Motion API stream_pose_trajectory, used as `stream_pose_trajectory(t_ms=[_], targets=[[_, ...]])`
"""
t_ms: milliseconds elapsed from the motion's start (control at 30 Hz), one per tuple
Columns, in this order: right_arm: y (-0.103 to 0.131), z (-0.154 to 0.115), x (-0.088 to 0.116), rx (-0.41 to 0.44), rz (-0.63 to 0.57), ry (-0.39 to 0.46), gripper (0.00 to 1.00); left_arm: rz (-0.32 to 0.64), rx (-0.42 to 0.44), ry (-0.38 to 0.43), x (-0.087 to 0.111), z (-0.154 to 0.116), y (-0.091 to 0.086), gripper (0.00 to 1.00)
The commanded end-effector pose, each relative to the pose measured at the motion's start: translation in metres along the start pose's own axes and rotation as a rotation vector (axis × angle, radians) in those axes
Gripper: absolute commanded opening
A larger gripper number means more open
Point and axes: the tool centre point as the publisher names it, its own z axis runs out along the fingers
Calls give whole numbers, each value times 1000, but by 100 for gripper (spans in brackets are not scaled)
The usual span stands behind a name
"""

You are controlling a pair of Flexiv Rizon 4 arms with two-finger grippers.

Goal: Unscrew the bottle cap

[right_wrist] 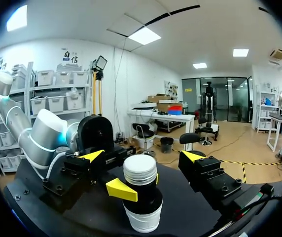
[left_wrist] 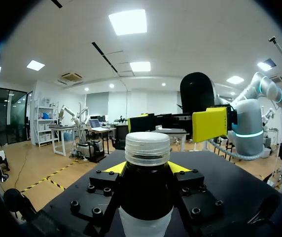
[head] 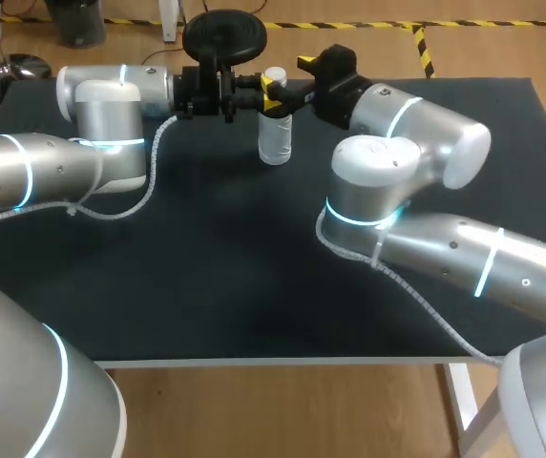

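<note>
The clear plastic bottle (head: 275, 143) was gripped by left claw (left_wrist: 147, 170); wide-open right claw (right_wrist: 141, 157), at 2 o'clock, should be closed on white ribbed cap (right_wrist: 140, 170).

the clear bottle (head: 275, 141) stands far-centre on the table (head: 254, 277), white cap (head: 275, 75) on. the left gripper (head: 271, 98) seems clamped on its neck; the right gripper (head: 305, 80) gapes just right of it.

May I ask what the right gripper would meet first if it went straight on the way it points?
Most likely the white cap of the bottle, ahead between the right gripper's open fingers; depth is unclear.
</note>
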Motion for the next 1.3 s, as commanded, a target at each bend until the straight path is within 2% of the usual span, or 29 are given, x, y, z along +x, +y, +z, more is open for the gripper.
stream_pose_trajectory(t_ms=[33, 900, 933, 967, 1033, 1133, 1267, 1300], targets=[[-4, 6, 0, -33, 1, 0, 100, 2, 0, -4, 1, 0, 0, 0], [-4, 23, -1, -35, 0, 35, 100, 2, 0, -4, 1, 0, 0, 0], [-4, 23, -1, -35, -1, 36, 76, 2, 0, -4, 1, 0, 0, 0], [-4, 23, -1, -36, -1, 37, 65, 2, 0, -4, 1, 0, 0, 0], [-4, 24, -1, -37, -1, 39, 50, 2, 0, -4, 1, 0, 0, 0], [-5, 25, -1, -38, 0, 41, 40, 2, 0, -4, 1, 0, 0, 0], [-5, 25, -1, -38, -1, 44, 38, 2, 0, -4, 1, 0, 0, 0], [-5, 26, -1, -38, -2, 45, 35, 2, 0, -4, 1, 0, 0, 0]])
